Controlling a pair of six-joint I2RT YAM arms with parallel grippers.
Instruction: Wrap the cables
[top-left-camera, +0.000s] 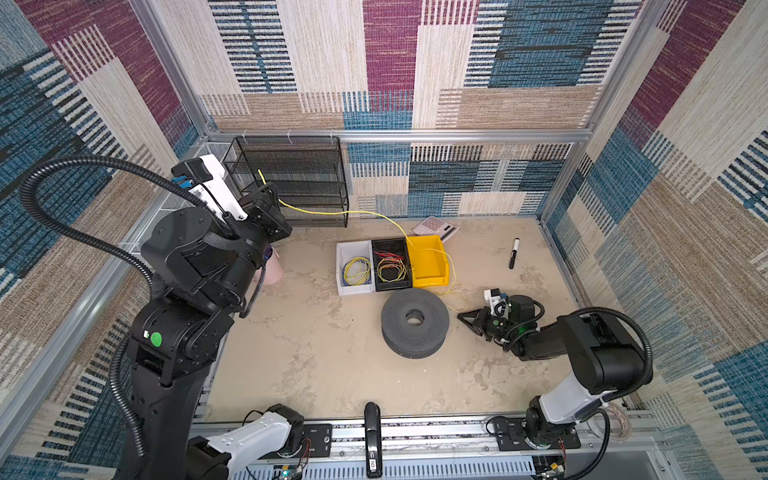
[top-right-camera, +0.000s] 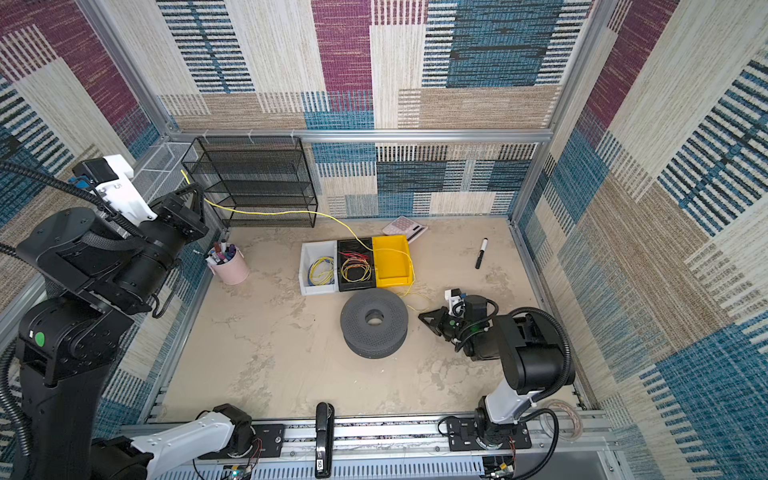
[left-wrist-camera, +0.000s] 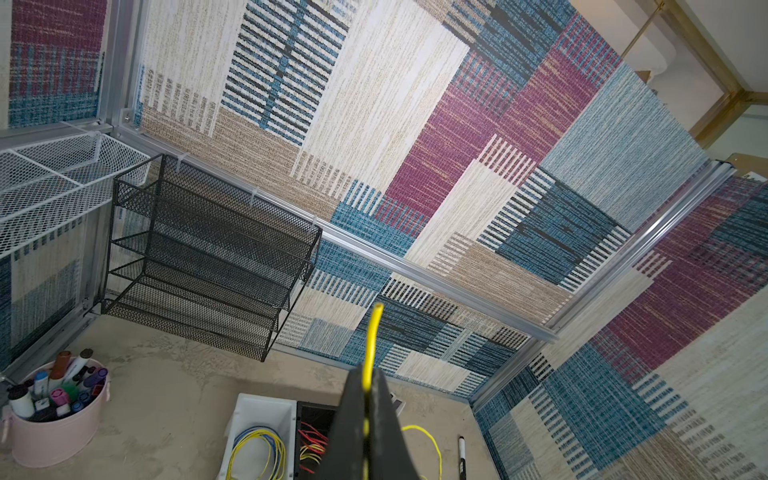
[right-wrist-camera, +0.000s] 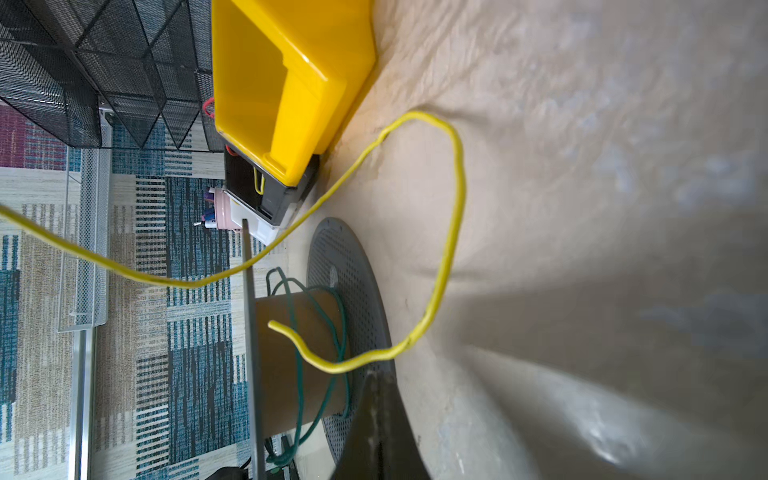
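Yellow wire (top-left-camera: 332, 213) slants from L gripper (left-wrist-camera: 368, 376), clamped on it high, down to R gripper (right-wrist-camera: 376, 378), nearer free end, jaws together; pinch unclear.

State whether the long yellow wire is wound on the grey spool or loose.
Loose: the yellow wire forms a slack loop beside the grey spool, whose core carries only a green cable.
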